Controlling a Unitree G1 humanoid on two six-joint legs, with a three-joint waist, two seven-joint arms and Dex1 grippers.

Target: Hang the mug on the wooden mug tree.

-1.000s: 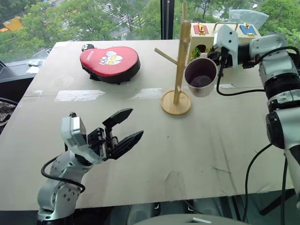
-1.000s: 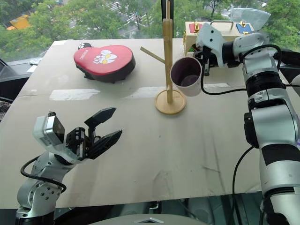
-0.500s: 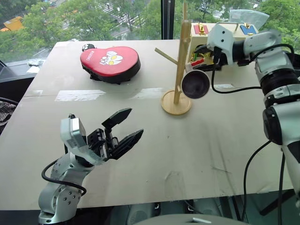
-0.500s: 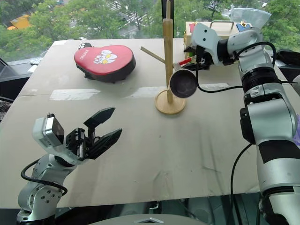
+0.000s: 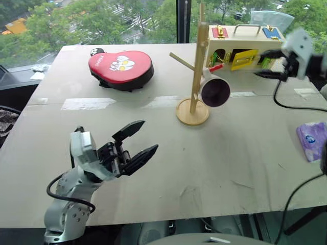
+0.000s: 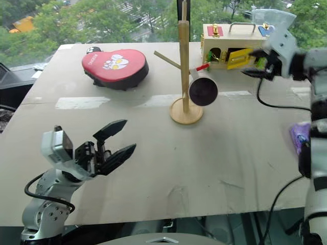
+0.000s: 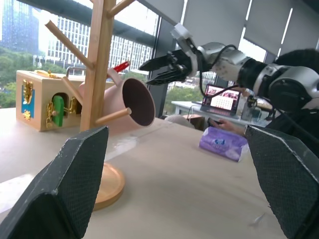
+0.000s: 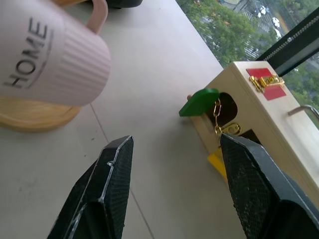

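So the mug (image 5: 214, 90) is hanging off the red-tipped peg of the wooden mug tree (image 5: 196, 66), upper middle of the frame, just right of the pole and above the round base. The right gripper (image 5: 269, 64) is off to the upper right in front of the wooden latch box (image 5: 240, 41), fingers apart and holding nothing, well clear of the mug. The left gripper (image 5: 134, 145) sits in the lower left, fingers spread wide and empty. What I'd worry about: the mug hangs on just its handle loop on a slanted peg, so if the loop isn't seated far down the peg, any wobble could slide it off onto the table. The tree itself looks top-heavy too, with all the weight on one side, so a bump from the right arm or its cable could tip it. As for orientation, the mug's long axis lies closer to level than upright, with the dark mouth facing toward the camera and a bit down, the bottom toward the pole, and the HOME lettering on the side toward the right wrist camera.
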